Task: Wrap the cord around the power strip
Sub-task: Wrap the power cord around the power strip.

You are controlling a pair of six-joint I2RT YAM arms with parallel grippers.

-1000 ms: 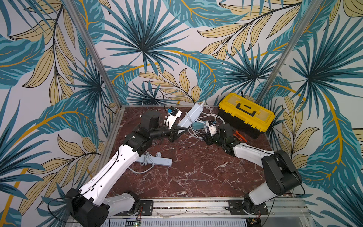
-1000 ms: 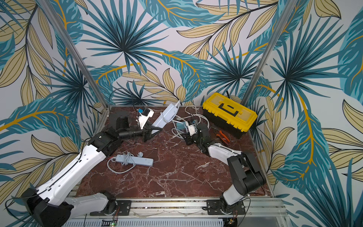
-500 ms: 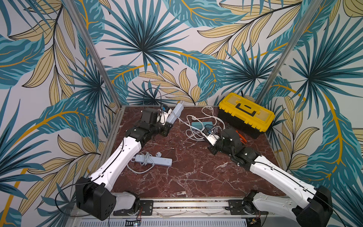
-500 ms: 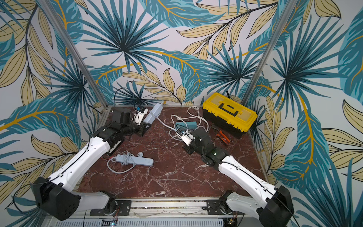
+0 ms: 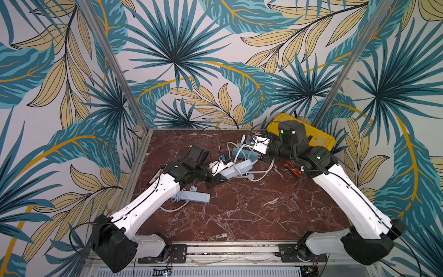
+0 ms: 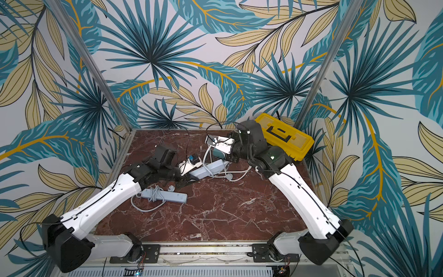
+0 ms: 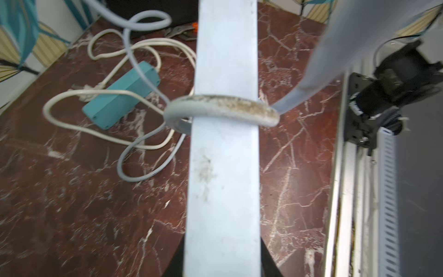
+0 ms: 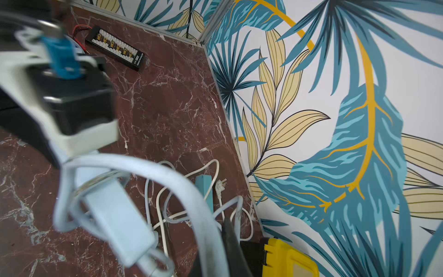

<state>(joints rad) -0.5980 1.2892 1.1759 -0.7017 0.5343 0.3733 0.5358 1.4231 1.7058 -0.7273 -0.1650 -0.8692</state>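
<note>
Red-brown marble tabletop (image 5: 251,211), veined in white, is enclosed by walls papered with teal and tan palm leaves (image 5: 179,60). Three power strips are counted on it. One, the power strip (image 5: 237,167) of the task, is a long, smooth, pale grey-blue bar. It is gripped by one end in the left gripper (image 5: 215,179), whose jaws are clamped against its two long sides, and is held slanted over the middle rear of the table. Its round grey cord (image 7: 223,108), scuffed and dirty, is looped once across the bar's flat face. The right gripper (image 5: 263,156) is seen with its jaws drawn together; the cord seems to be pinched between them, though that spot is blurred in the wrist view. A second power strip (image 5: 195,196), of the same pale plastic, lies flat beside the left arm with its own cord bundled around it. A teal power strip (image 7: 121,94) with a cream cord lies near the back wall. One yellow plastic toolbox (image 6: 284,139) is set in a rear corner, and one pair of orange-handled pliers (image 5: 293,169) lies just beside it.
</note>
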